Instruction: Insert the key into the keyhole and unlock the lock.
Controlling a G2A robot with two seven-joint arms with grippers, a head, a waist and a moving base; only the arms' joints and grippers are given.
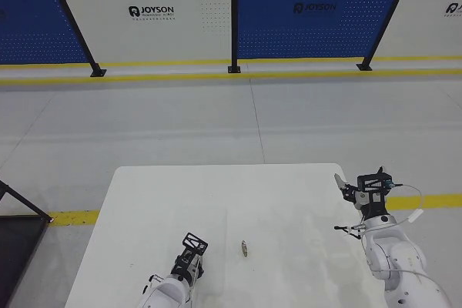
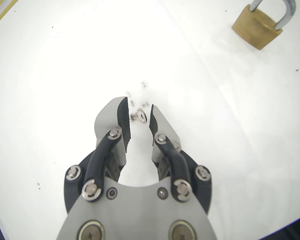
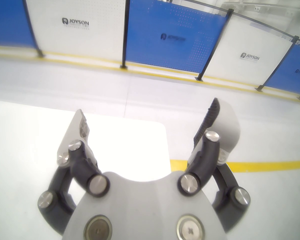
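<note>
Straddling the key [image 2: 139,116], which lies crosswise between its slightly parted jaws, the left gripper [image 2: 139,104] is nearer; right gripper [image 3: 147,106] gapes wide.

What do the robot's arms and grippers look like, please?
The left arm and right arm have glossy white rounded shells. The left gripper and right gripper share silver fingers, black ribbed pads, black links on silver pins and a grey base plate. A thin white cable loops beside the right wrist.
</note>
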